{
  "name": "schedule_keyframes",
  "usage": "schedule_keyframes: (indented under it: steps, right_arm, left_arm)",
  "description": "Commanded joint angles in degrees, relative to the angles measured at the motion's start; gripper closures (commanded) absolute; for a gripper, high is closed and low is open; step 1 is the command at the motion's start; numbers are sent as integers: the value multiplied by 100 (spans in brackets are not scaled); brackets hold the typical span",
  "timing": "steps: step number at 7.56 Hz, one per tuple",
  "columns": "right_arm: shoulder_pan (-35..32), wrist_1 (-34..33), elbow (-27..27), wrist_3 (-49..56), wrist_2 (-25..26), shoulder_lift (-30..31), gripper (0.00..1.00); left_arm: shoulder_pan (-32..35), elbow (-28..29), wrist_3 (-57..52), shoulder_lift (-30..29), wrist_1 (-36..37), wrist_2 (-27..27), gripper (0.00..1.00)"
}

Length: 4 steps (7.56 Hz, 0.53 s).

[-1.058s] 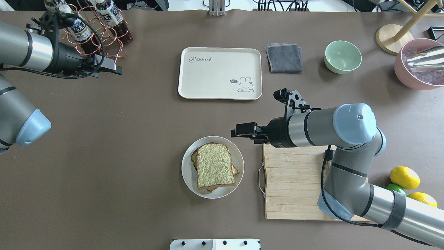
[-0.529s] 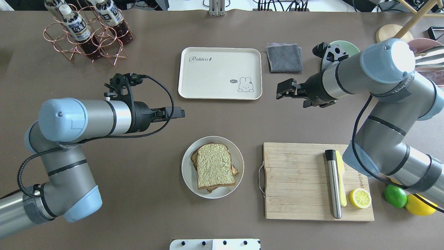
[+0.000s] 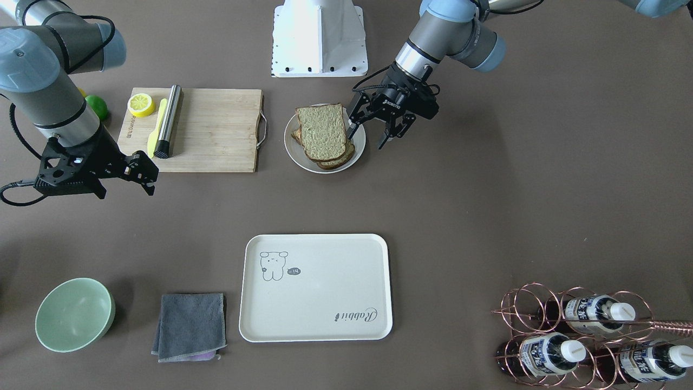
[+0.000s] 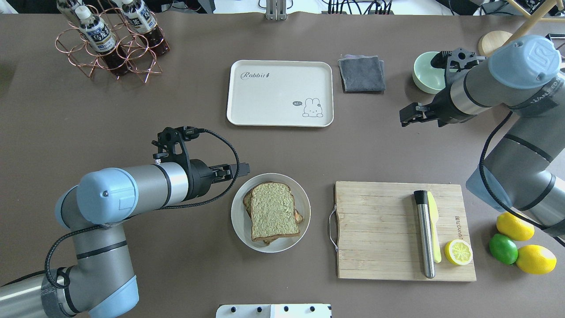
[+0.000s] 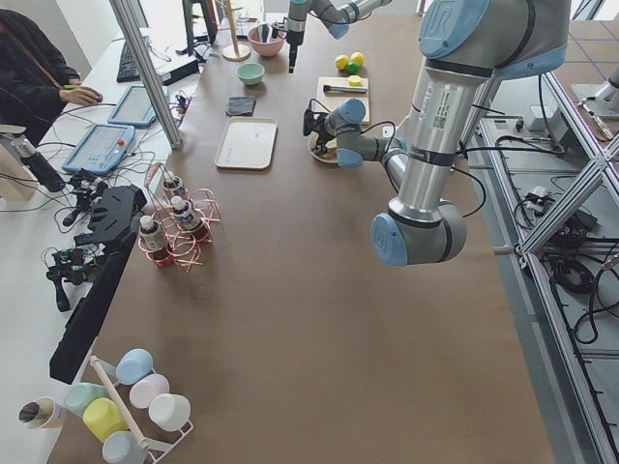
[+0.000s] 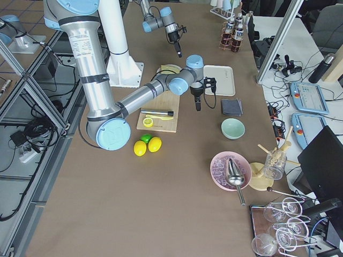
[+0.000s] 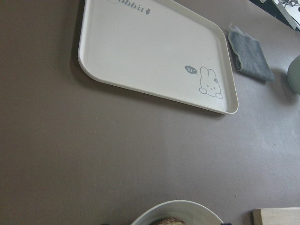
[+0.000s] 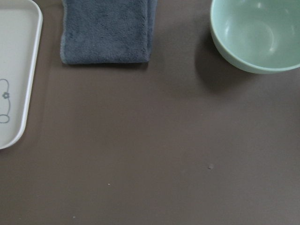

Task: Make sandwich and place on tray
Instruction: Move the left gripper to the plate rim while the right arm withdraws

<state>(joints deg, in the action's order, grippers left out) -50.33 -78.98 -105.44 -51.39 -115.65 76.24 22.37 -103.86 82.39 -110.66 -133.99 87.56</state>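
Note:
The sandwich [image 4: 273, 215] lies on a round white plate [image 4: 237, 221] near the table's front middle, greenish-tan top slice up, its filling hidden [image 3: 323, 131]. The cream tray [image 4: 265, 101] with "Rabbit" script lies bare beyond it [image 3: 325, 281] and takes up the upper part of the left wrist view [image 7: 140, 51]. My left gripper [image 4: 243, 169] hangs open just left of the plate's rim, fingers spread and pointing down beside the sandwich [image 3: 369, 135], touching nothing. My right gripper [image 4: 404, 117] hovers open and holding nothing over bare table at the right [image 3: 142, 176], close to the green bowl.
A wooden cutting board [image 4: 375, 229] carries a metal cylinder [image 4: 424, 234], a yellow knife and a lemon half [image 4: 458, 252]. Two lemons and a lime [image 4: 503, 248] lie right of it. A grey cloth [image 4: 361, 73], green bowl [image 4: 426, 73] and bottle rack [image 4: 110, 42] stand at the back.
My left arm swung from the bottle rack down to the plate's left side. The right arm pulled away from over the cutting board toward the green bowl.

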Motion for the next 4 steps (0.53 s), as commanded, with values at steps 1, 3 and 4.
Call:
schedule_keyframes:
  steps: [1, 3, 4]
  right_arm:
    - [-432, -275, -3, 1057, -54, 381, 0]
    - [-732, -223, -3, 1420, -281, 663, 0]
    - [-794, -214, -3, 1474, -352, 708, 0]
  left_arm:
    - [-494, 32, 5, 132, 22, -536, 18]
    - [-584, 76, 5, 211, 39, -538, 24]
    - [-636, 76, 5, 264, 31, -547, 30]
